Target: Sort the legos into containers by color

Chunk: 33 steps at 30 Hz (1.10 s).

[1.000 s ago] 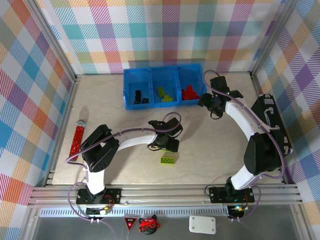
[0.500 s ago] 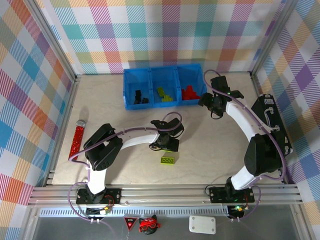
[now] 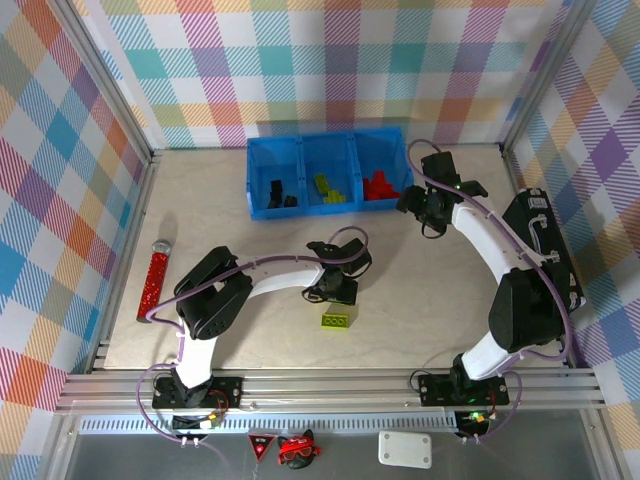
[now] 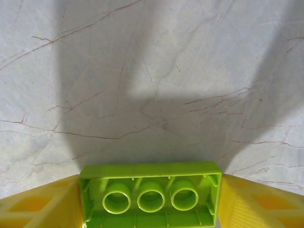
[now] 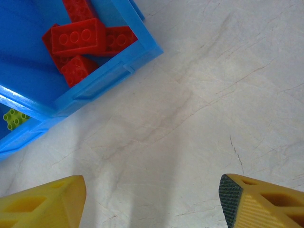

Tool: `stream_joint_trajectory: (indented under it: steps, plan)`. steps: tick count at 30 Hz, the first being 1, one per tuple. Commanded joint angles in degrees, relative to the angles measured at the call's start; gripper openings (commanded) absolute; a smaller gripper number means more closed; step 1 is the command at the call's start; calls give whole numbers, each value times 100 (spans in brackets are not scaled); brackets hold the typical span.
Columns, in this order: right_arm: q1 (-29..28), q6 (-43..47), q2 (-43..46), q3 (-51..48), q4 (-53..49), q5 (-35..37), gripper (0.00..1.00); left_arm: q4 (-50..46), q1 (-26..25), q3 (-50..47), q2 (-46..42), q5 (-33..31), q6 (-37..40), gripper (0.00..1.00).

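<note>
A lime green lego [image 4: 149, 194] lies on the table with its hollow underside facing my left wrist camera. My left gripper [image 4: 149, 202] is closing on it, one yellow finger [image 4: 38, 204] at each short end. From above, that lego [image 3: 338, 319] rests on the table just in front of the left gripper [image 3: 337, 298]. The blue containers [image 3: 328, 139] stand at the back, with black legos [image 3: 280, 193] left, green legos [image 3: 328, 190] middle and red legos [image 3: 378, 186] right. My right gripper [image 3: 412, 200] hangs open over bare table beside the red compartment [image 5: 109, 78], nothing between its fingers.
A red glittery cylinder [image 3: 153, 280] lies near the left wall. A black case [image 3: 545, 245] sits along the right wall. Bare table stretches between the bin and the arms' bases.
My left gripper has lowered slightly onto the green lego, and its jaws have narrowed around it. The right arm has stayed put.
</note>
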<state>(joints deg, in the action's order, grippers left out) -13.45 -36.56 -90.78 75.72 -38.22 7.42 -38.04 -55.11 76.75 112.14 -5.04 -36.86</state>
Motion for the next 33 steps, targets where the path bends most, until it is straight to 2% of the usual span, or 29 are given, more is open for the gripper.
stream_joint_trajectory:
  steps: [1,12,18,25,33]
  plan:
    - [27,66,94,-13,-43,-70,75,-239,-70,44,-17,-9,-56,67]
    - [27,31,112,-44,-9,-179,75,-34,-79,-155,-359,-82,-3,65]
    - [27,72,194,-86,-74,-139,74,-65,-57,34,-543,-372,197,65]
    - [27,116,394,-237,-131,-46,74,-63,143,726,-418,-529,685,65]
    - [27,138,677,-399,-204,63,74,10,598,1655,-67,-731,1198,65]
